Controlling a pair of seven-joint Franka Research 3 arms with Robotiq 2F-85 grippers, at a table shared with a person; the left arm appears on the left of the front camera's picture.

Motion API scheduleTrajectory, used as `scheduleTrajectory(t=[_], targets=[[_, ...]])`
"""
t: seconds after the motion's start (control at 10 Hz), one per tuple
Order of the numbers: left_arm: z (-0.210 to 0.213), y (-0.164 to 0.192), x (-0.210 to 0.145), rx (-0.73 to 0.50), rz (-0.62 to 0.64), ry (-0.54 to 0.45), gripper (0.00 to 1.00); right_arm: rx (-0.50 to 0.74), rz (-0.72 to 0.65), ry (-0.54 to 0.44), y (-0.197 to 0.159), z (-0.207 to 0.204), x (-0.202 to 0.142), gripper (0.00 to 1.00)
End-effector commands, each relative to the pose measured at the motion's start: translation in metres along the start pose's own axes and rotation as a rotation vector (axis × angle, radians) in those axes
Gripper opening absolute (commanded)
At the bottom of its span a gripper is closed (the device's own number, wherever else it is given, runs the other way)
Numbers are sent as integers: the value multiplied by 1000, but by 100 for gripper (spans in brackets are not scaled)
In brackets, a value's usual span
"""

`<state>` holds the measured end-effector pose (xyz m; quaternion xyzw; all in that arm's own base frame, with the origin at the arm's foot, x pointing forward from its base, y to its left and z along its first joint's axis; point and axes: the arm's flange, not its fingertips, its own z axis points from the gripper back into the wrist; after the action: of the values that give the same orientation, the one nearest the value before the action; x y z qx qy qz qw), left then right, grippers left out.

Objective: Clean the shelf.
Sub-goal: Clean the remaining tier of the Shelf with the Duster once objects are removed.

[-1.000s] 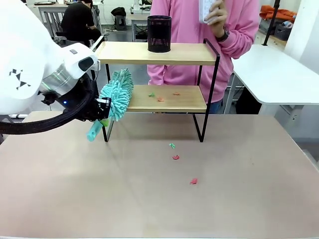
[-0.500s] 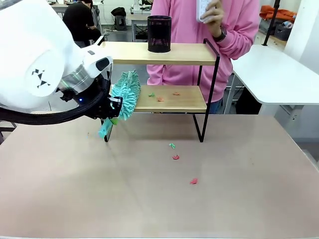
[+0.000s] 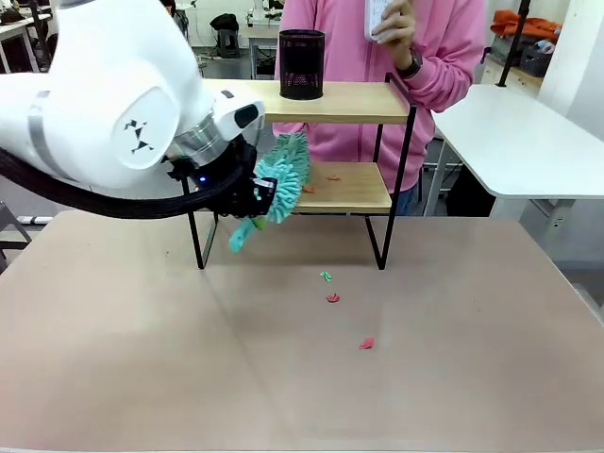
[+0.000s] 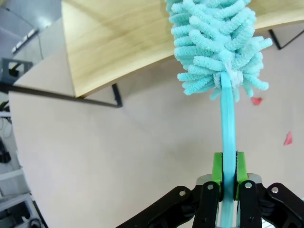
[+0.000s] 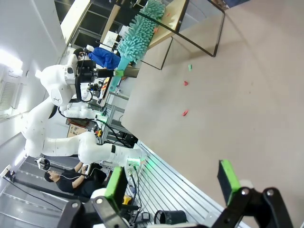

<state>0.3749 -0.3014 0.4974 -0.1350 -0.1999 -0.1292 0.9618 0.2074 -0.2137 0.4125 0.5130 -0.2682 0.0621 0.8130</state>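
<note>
Pinkish-beige bench [image 3: 142,359] carries the shelf [image 3: 349,101] at its far middle, directly in front of a person in a pink top [image 3: 340,38] who holds one hand [image 3: 392,21] raised at chest height around a white object. The shelf stands upright on its black frame. Its upper board bears a black mesh cup [image 3: 301,63], and its lower board bears small coloured scraps [image 3: 332,176]. The left tool [image 3: 255,193] is at the front left of the lower board, with its green pads pressed together on the teal handle of a fluffy duster [image 3: 283,175]. In the left wrist view the handle runs straight up between the pads of the tool [image 4: 229,164], and the duster head [image 4: 213,42] lies across the edge of the wooden board [image 4: 118,42]. Three scraps lie on the bench in front of the shelf: one green [image 3: 326,276] and two red [image 3: 332,298] [image 3: 366,343]. The right tool [image 5: 172,183] is spread wide with nothing between its pads, well apart from the shelf.
</note>
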Motion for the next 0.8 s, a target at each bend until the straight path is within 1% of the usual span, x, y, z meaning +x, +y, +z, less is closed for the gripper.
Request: scheduleTrajectory(t=[0.0, 0.1, 0.3, 0.5, 0.6, 0.7], targets=[[-7, -9, 12, -16, -92, -13, 12, 13, 25, -18, 1, 0, 3, 100], [-10, -14, 14, -13, -128, -14, 12, 13, 25, -18, 1, 0, 3, 100], [-15, -13, 19, 0, -197, 23, 12, 13, 25, -18, 1, 0, 3, 100], [-14, -5, 18, -13, -270, 40, 12, 13, 25, -18, 1, 0, 3, 100], [-13, 0, 17, -47, -331, 58, 12, 13, 25, -18, 1, 0, 3, 100], [-11, 9, 15, -49, -384, 72, 12, 13, 25, -18, 1, 0, 3, 100]])
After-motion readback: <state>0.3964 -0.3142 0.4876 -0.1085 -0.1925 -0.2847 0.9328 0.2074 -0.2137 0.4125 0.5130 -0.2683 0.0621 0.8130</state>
